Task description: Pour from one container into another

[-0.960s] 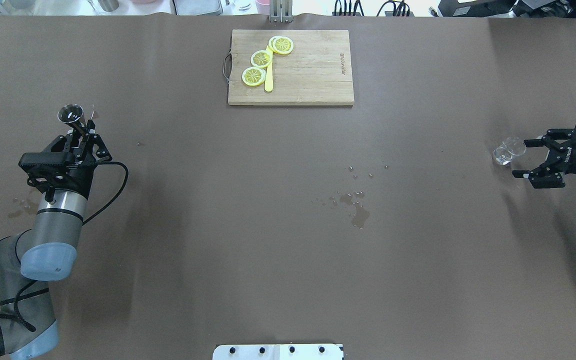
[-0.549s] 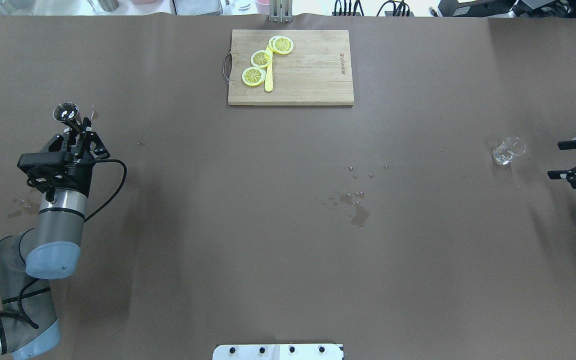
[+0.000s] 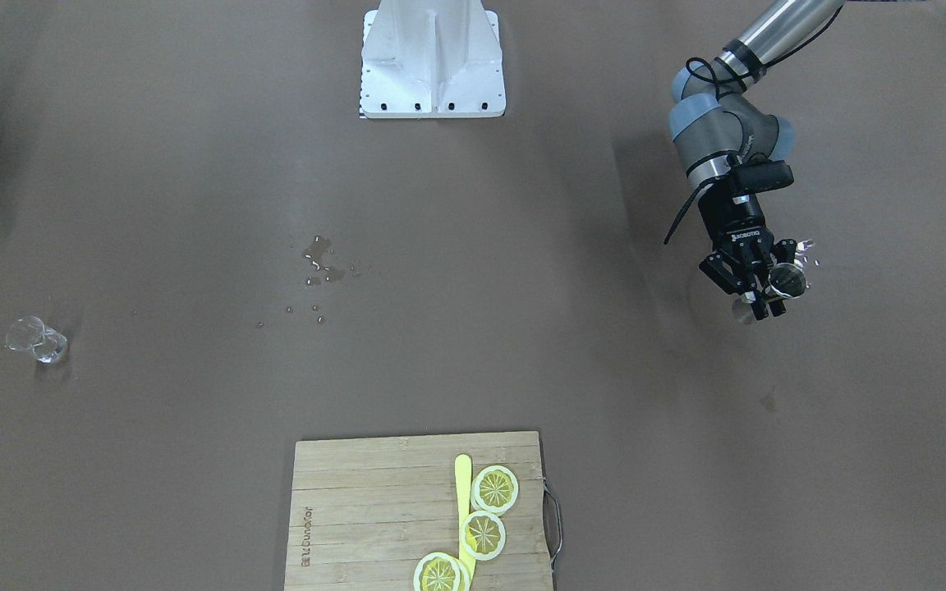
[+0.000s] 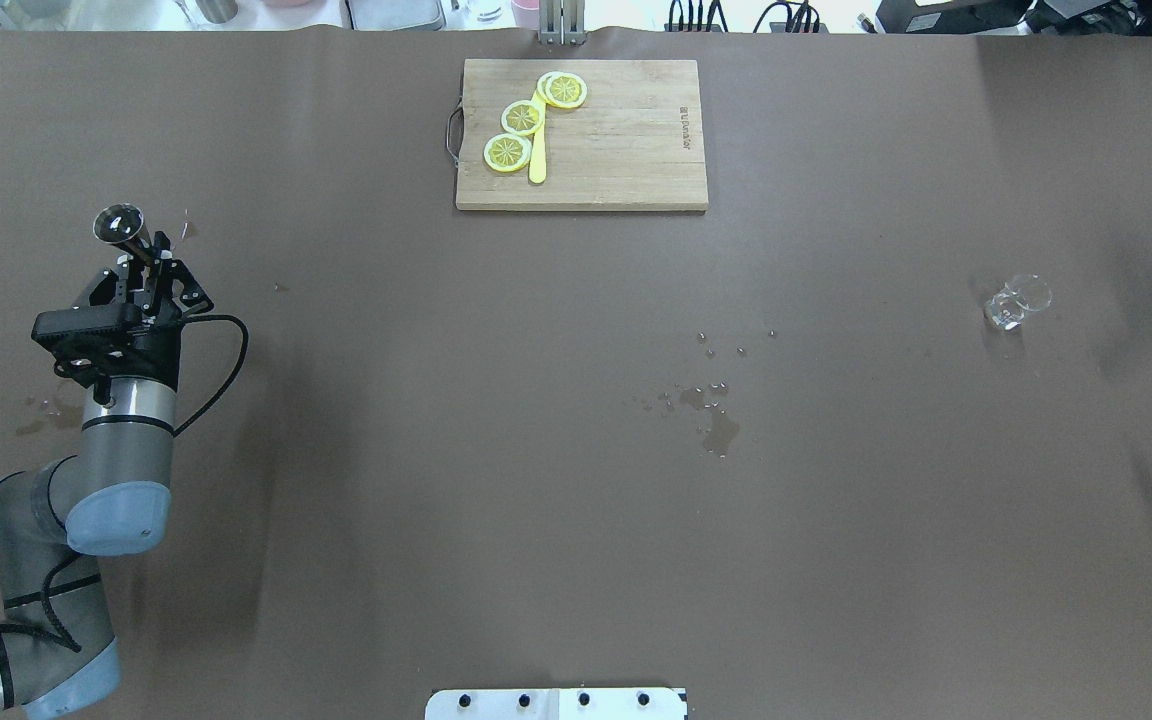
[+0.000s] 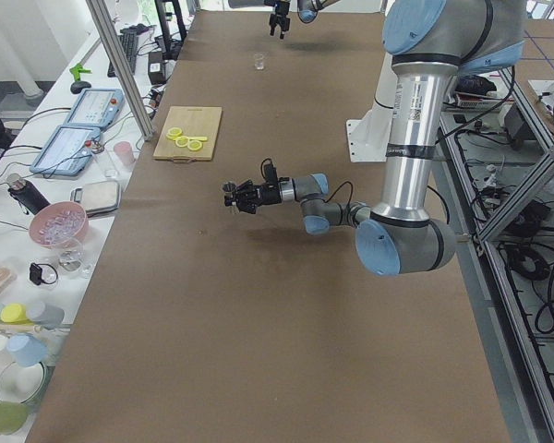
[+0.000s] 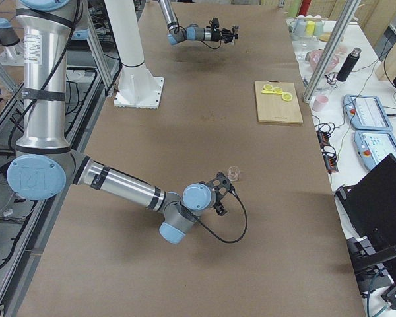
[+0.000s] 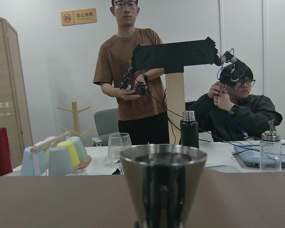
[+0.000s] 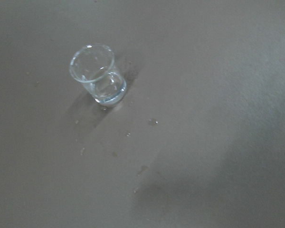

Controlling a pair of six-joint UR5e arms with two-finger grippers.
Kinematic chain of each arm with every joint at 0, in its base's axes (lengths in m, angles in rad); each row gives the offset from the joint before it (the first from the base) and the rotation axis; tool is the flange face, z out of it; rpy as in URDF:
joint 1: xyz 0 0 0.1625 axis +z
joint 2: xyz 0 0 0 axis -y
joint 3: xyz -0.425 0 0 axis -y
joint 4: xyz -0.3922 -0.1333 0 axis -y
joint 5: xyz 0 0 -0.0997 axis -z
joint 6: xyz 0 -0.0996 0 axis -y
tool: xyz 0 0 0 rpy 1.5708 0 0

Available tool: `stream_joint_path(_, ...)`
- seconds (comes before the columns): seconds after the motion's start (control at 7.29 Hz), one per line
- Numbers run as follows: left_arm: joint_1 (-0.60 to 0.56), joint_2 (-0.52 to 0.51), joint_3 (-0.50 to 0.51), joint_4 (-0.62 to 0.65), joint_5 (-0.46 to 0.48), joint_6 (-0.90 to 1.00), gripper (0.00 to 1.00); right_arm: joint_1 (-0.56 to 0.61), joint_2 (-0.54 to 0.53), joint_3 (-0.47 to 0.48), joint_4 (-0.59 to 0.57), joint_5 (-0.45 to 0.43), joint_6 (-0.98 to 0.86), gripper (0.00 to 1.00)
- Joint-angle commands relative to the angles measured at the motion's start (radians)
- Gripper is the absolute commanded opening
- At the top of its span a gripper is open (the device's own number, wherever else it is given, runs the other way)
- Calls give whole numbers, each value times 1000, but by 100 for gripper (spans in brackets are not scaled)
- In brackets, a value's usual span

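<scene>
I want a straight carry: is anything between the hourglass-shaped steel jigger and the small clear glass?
Nothing visible does. The spilled droplets lie flat near the line from the hourglass-shaped steel jigger to the small clear glass; the wooden cutting board sits well off it.

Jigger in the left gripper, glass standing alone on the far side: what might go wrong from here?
1. The jigger, held by the left gripper, and the glass are at opposite ends of the table. A long carry may slosh out whatever it holds; spilled drops mark the middle.
2. The glass is small, narrow-mouthed and unheld, so a pour may miss it, or a nudge may tip it.
</scene>
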Motion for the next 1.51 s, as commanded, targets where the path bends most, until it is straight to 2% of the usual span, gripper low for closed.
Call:
stream_joint_path(0.0,-2,0,5,64,4,-92,0,36,-5,85,-329,-49,-3,100)
stream_joint_path(0.14,-3,0,11,79,3,-118,0,44,-7,110,-429,-75,-3,100)
stream_joint_path(0.41,-3,-6,17,202,3,-235,0,45,-5,203,-673,-147,-3,100)
stream_joint_path(0.55,-5,-7,23,214,3,-251,0,13,1,298,-835,-210,-6,100)
stream_joint_path(0.69,-5,-9,37,214,3,-263,5,30,3,385,-1002,-252,-15,100)
stream_joint_path(0.82,-5,-15,57,216,3,-268,16,48,0,418,-1065,-237,-24,100)
stream_joint_path(1.1,-8,-29,77,223,-1,-291,24,88,-7,405,-1062,-217,-68,100)
stream_joint_path(1.23,-8,-30,77,243,-4,-299,33,102,-10,387,-1070,-147,-69,100)
stream_joint_path(1.37,-6,-32,77,268,-4,-326,42,152,-19,388,-1089,-122,-70,100)
